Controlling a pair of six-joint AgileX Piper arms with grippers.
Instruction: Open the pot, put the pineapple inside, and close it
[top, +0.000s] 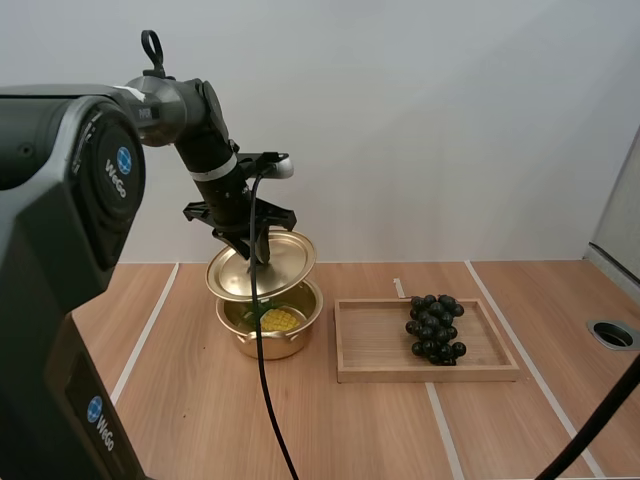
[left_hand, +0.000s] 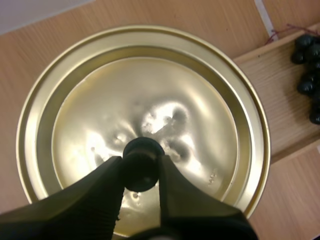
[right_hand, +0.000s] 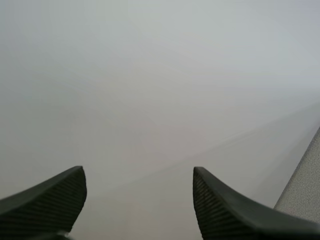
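High view, left of centre in the frame: my left arm comes down from the upper left to the left gripper (top: 254, 240), which grips the gold lid (top: 262, 268) from above. The lid hangs tilted in the air, its nearer edge lower, just above the back rim of the gold pot (top: 272, 338). It does not rest on the pot. The pot stands open on the wooden table (top: 190, 400), a little left of the frame's middle, and the yellow pineapple (top: 279, 319) lies inside it on the bottom, with a bit of green beside it. Just to the right of the pot, apart from it, lies the wooden tray (top: 375, 350), and a bunch of dark grapes (top: 435, 328) rests in the tray's right half. In the left wrist view, the two black fingers (left_hand: 100, 192) pinch the lid's round black knob (left_hand: 142, 156) between their tips, one on each side. The lid's shiny top spreads out beneath them, and beyond its rim show a corner of the tray and a few of the grapes. In the right wrist view, the right gripper (right_hand: 137, 172) has its jaws spread wide, ribbed inner faces turned to each other, nothing between them.
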